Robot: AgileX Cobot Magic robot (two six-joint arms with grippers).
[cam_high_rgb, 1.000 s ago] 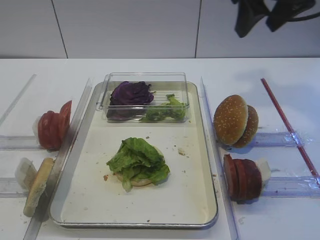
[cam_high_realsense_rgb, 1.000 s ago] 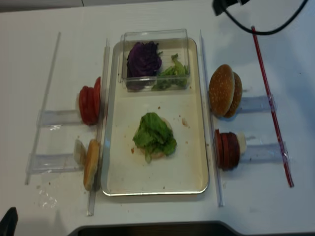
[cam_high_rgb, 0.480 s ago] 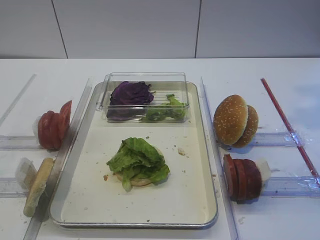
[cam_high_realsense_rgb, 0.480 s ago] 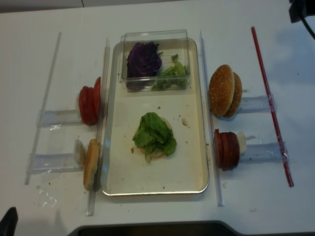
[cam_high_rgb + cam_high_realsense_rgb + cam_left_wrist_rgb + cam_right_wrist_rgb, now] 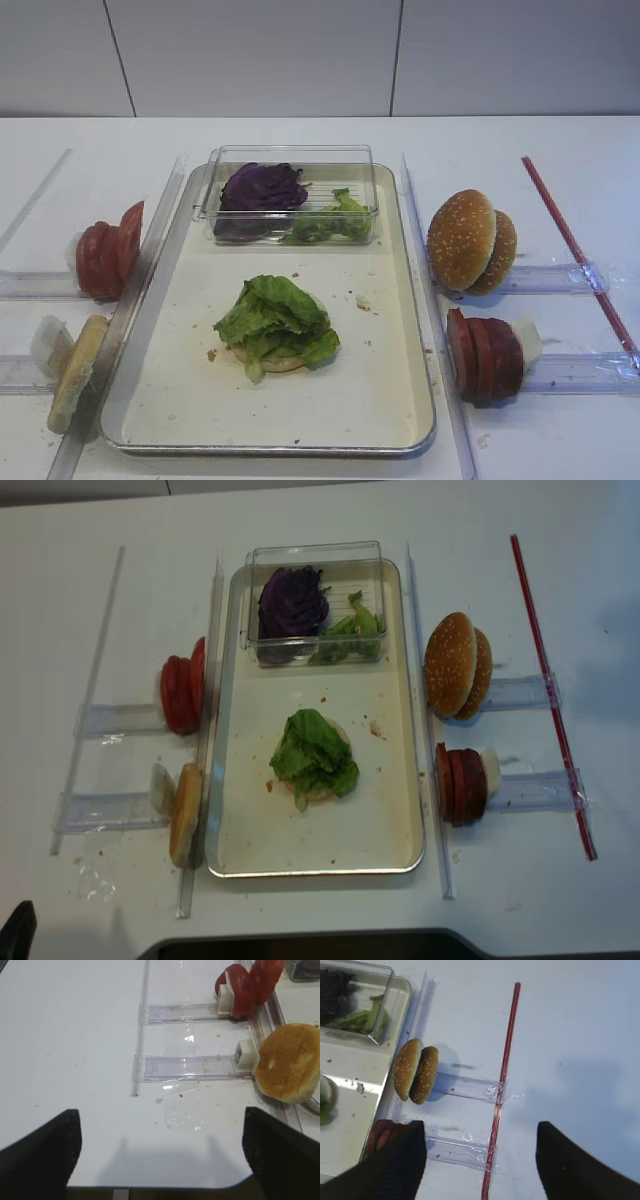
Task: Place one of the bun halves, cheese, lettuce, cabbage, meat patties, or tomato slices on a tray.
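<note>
Below the left gripper (image 5: 160, 1155), jaws wide and holding nothing, its wrist view shows a pale bun half (image 5: 289, 1069), then tomato slices (image 5: 250, 982) beyond. Under the right gripper (image 5: 480, 1160), also parted and empty, lie meat patties (image 5: 382, 1132), then sesame buns (image 5: 415, 1071). Lettuce (image 5: 275, 315) sits mid-tray (image 5: 390, 400). The dark arm seen overhead a second ago has gone. No writing is legible.

On the white table (image 5: 300, 135) lies the tray (image 5: 400, 425). In its middle a lettuce (image 5: 275, 315) clump covers a pale bun half (image 5: 282, 362). A clear box (image 5: 290, 160) at the far end holds purple cabbage (image 5: 262, 187). Tomato slices (image 5: 105, 258) stand left, meat patties (image 5: 485, 355) right.
</note>
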